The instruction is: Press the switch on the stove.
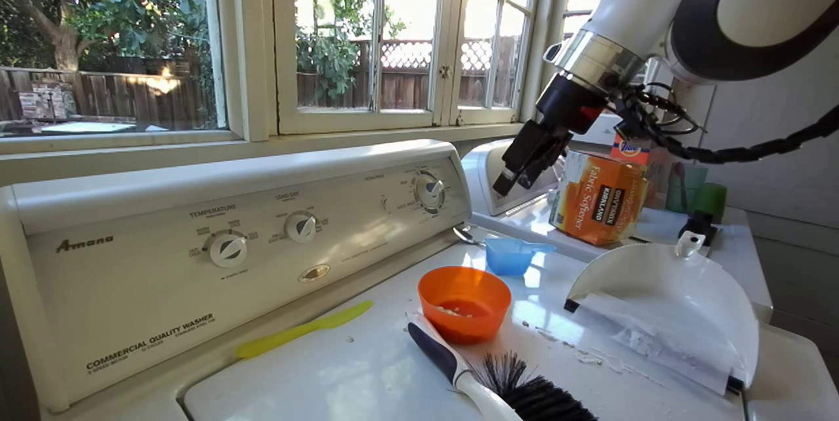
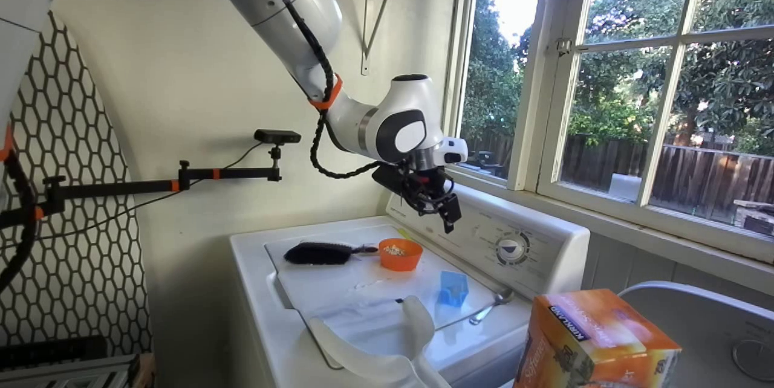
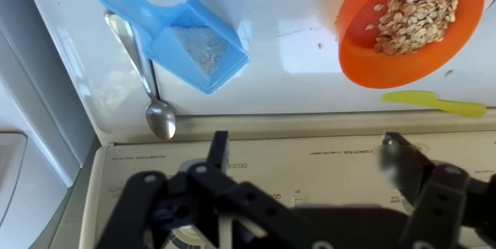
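In an exterior view the "stove" (image 1: 341, 368), evidently a washer, fills the left, its small switch (image 1: 385, 203) on the back panel (image 1: 262, 290). Right of that, the gripper (image 1: 513, 183) hovers, fingers (image 3: 217, 150) apart; the approach seems in hand, and next a fingertip should line up and press.

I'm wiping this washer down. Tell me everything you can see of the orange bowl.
The orange bowl is round, smooth and plastic-looking, wider at its rim than its base. It stands upright on the washer's white top, in front of the dial panel, and holds oat flakes heaped to one side. The brush handle lies beside it; whether they touch, I cannot tell. The tool hangs clear of it.
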`<action>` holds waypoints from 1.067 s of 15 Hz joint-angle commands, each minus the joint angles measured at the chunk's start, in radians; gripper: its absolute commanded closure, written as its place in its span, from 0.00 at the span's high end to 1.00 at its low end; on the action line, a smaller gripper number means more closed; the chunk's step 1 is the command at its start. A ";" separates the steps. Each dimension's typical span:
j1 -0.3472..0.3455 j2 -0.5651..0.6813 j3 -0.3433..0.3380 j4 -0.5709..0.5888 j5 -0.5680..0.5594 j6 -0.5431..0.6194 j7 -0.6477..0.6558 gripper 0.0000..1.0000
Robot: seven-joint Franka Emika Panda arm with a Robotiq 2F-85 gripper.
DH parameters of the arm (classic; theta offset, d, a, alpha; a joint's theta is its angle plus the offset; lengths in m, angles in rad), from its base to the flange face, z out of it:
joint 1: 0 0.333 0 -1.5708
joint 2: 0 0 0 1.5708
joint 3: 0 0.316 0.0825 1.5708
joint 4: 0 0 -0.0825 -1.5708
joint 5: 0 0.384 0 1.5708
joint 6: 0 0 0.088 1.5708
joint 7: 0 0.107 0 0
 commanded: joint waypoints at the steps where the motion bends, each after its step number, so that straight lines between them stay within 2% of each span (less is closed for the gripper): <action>1: 0.065 0.136 -0.012 0.137 -0.022 0.008 -0.010 1.00; 8: 0.127 0.303 -0.048 0.330 -0.030 -0.004 -0.039 1.00; 9: 0.131 0.317 -0.056 0.350 -0.033 -0.004 -0.043 0.90; 10: 0.133 0.330 -0.062 0.370 -0.035 -0.002 -0.050 0.74; 16: 0.138 0.401 -0.074 0.488 -0.043 0.000 -0.085 0.27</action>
